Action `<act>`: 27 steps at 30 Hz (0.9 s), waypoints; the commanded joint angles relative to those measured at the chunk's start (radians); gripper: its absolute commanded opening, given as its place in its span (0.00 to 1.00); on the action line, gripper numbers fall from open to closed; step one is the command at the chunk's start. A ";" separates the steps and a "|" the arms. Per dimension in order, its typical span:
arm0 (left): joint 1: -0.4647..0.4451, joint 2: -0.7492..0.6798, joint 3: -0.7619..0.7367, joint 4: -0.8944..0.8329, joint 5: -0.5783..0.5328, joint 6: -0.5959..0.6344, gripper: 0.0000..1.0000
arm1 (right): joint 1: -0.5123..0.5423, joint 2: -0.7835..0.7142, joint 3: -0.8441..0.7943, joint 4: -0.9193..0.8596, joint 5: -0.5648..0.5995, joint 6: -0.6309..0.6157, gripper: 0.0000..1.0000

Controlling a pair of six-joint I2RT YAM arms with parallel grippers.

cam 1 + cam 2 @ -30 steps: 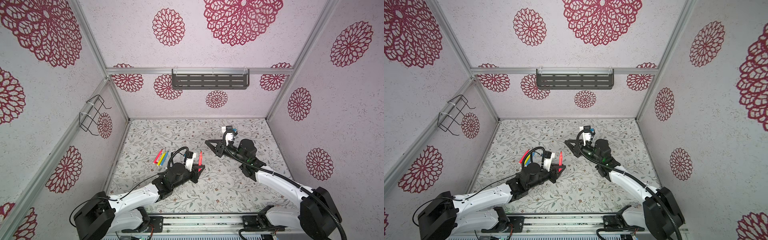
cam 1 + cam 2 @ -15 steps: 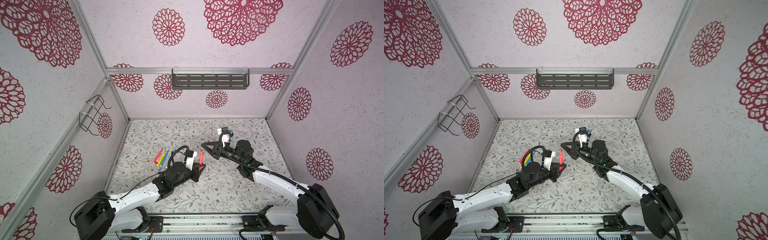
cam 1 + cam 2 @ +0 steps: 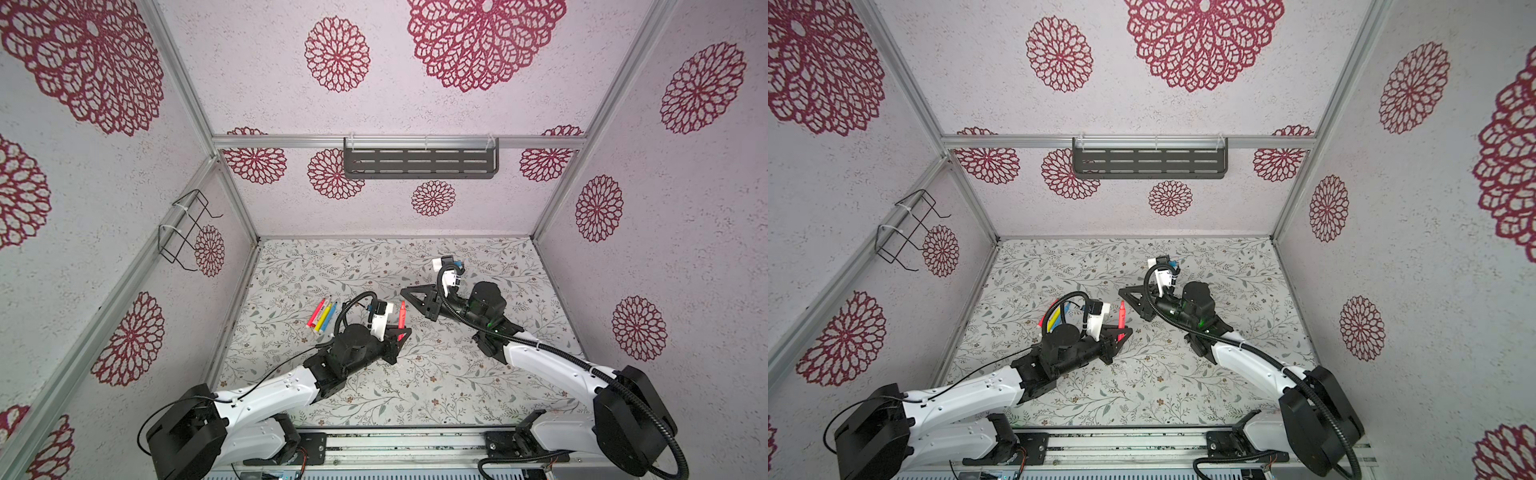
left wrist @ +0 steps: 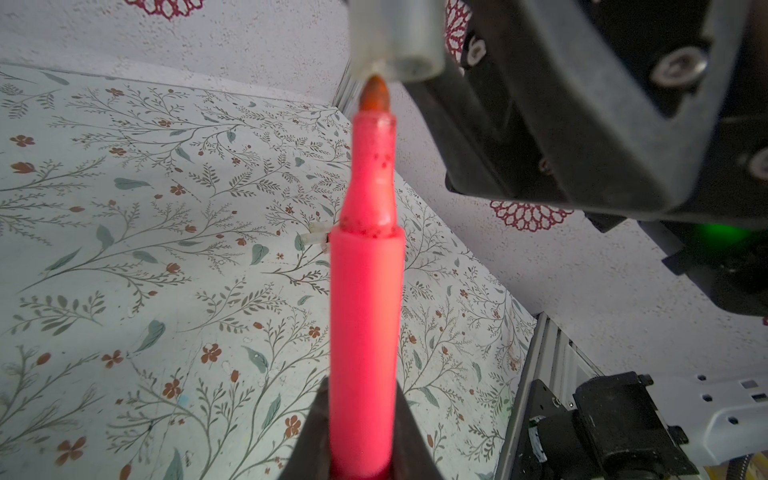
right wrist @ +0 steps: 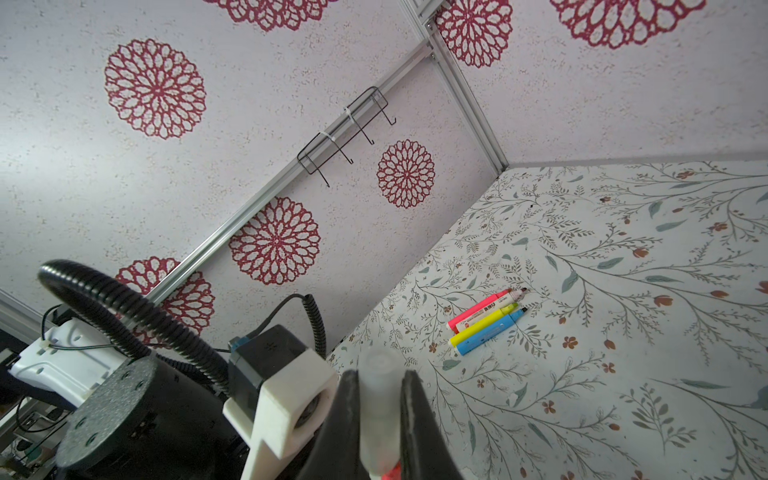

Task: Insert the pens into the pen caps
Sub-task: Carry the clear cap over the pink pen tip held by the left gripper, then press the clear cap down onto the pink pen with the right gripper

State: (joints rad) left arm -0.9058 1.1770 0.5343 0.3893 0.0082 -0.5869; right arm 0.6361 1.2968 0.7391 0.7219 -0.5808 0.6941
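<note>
Our left jaws clench the red pen (image 4: 365,316), right jaws a translucent cap (image 4: 395,37); with the nib (image 4: 374,93) at its mouth, we'd centre and push in.

Both arms met at mid-table, each gripper clamped tight.

In both top views I had the left arm (image 3: 270,386) reaching from its base at 7 o'clock toward 2 o'clock, low over the table. The left gripper (image 3: 401,332) was closed on a red pen (image 3: 401,318) whose tip pointed to 12 o'clock. The right arm (image 3: 548,361) came in from 5 o'clock, bent at the elbow, and its wrist turned the right gripper (image 3: 405,293) toward 9 o'clock. In the right wrist view its fingers (image 5: 349,415) pinched a pale cap (image 5: 376,399). That gripper sat just at 12 o'clock of the left one, near but not touching.
</note>
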 commanded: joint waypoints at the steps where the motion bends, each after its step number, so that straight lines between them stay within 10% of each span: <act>1: -0.010 -0.034 0.016 0.025 -0.017 0.007 0.00 | 0.014 -0.006 -0.019 0.059 -0.021 0.010 0.16; 14: -0.010 -0.079 0.012 0.051 -0.018 0.003 0.00 | 0.033 -0.019 -0.088 0.157 -0.063 0.006 0.22; 27: -0.010 -0.105 -0.002 0.033 -0.030 0.025 0.00 | -0.035 -0.152 -0.092 0.068 -0.078 -0.007 0.66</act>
State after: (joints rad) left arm -0.9100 1.0882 0.5343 0.4057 -0.0135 -0.5694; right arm 0.6373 1.2198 0.5922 0.8433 -0.6590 0.7223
